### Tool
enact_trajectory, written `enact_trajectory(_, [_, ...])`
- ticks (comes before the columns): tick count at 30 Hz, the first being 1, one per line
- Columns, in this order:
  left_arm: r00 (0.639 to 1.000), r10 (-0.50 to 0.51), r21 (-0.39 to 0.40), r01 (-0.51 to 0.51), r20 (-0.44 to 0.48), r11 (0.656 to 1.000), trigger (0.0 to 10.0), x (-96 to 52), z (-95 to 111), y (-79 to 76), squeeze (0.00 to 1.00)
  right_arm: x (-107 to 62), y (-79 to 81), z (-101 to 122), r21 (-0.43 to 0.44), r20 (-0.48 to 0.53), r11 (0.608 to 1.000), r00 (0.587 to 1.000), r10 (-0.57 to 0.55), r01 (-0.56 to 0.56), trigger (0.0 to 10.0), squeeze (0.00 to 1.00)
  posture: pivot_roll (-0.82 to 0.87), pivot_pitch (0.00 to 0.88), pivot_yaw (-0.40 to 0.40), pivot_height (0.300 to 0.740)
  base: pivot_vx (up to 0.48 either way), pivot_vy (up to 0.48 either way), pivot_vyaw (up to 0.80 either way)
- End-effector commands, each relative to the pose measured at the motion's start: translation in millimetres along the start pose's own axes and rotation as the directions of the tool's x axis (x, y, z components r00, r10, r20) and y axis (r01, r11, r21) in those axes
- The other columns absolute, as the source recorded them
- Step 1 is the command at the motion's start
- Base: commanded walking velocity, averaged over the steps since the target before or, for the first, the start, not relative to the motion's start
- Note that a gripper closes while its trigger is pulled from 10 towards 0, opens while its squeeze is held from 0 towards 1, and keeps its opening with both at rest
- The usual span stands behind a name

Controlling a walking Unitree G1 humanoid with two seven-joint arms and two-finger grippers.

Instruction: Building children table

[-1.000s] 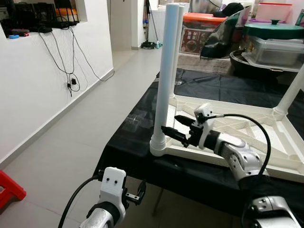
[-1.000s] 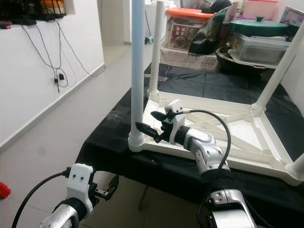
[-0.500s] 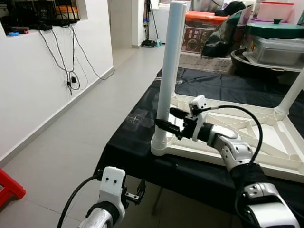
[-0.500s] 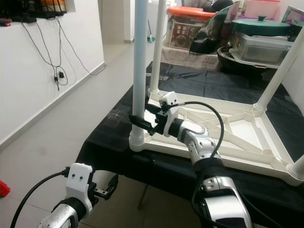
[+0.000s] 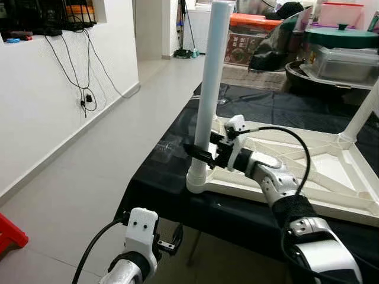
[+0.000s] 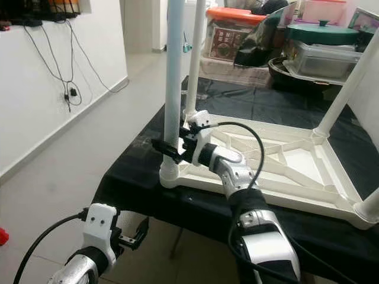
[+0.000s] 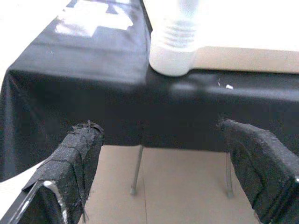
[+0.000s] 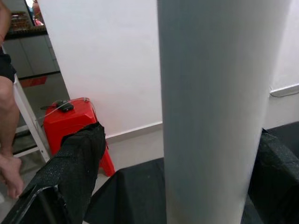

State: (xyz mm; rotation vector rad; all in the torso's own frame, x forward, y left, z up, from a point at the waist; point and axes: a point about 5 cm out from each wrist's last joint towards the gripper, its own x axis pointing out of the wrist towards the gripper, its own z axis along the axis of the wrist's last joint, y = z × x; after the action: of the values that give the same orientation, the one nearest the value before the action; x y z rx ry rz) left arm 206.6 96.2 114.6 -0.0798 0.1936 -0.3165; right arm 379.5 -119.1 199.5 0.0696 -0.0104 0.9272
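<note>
Upturned white children's table on black-draped worktop.
Right gripper straddles corner leg unclenched at worktop edge; left gripper open over floor.

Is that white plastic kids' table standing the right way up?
No, upside down: the white plastic table lies top-down on the black cloth, legs pointing up.

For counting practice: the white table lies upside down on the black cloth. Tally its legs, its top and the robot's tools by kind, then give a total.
Table legs: 4 (near left leg, far left leg, far right leg, near right leg)
Tabletop: 1
Tools: 2 (left tool, right tool)
Total: 7
</note>
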Motion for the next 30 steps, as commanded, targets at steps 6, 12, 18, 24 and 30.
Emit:
enact_trajectory(6, [1.000,-0.006,-0.012,0.005,-0.011,1.000,10.0,-3.7,0.7,-8.0,0.00,14.2,3.1,6.5,-0.011,0.027,1.000,1.000,-0.011,0.012,10.0,0.00,0.05,0.028,-0.099,0.740,0.000,0.000,0.00])
enact_trajectory(12, [1.000,-0.006,-0.020,0.006,-0.013,1.000,10.0,-6.1,1.2,-10.9,0.00,21.8,3.2,9.9,-0.011,0.039,0.999,0.999,-0.035,0.035,10.0,0.00,0.05,0.038,-0.108,0.740,0.000,0.000,0.00])
enact_trajectory(18, [1.000,-0.005,-0.022,0.005,-0.013,1.000,10.0,-6.5,1.4,-11.3,0.00,24.5,2.4,11.9,-0.012,0.045,0.999,0.998,-0.051,0.052,10.0,0.00,0.05,0.043,-0.106,0.740,0.000,0.000,0.00])
enact_trajectory(24, [1.000,-0.003,-0.021,0.003,-0.018,1.000,10.0,-7.3,2.5,-11.2,0.00,29.9,1.6,14.9,-0.011,0.057,0.997,0.995,-0.079,0.079,10.0,0.00,0.05,0.050,-0.104,0.740,0.000,0.000,0.00])
enact_trajectory(30, [1.000,-0.003,-0.021,0.003,-0.021,1.000,10.0,-7.6,2.6,-11.5,0.00,30.1,-0.2,14.5,-0.012,0.058,0.995,0.993,-0.101,0.102,0.0,0.00,0.05,0.044,-0.109,0.740,0.000,0.000,0.00])
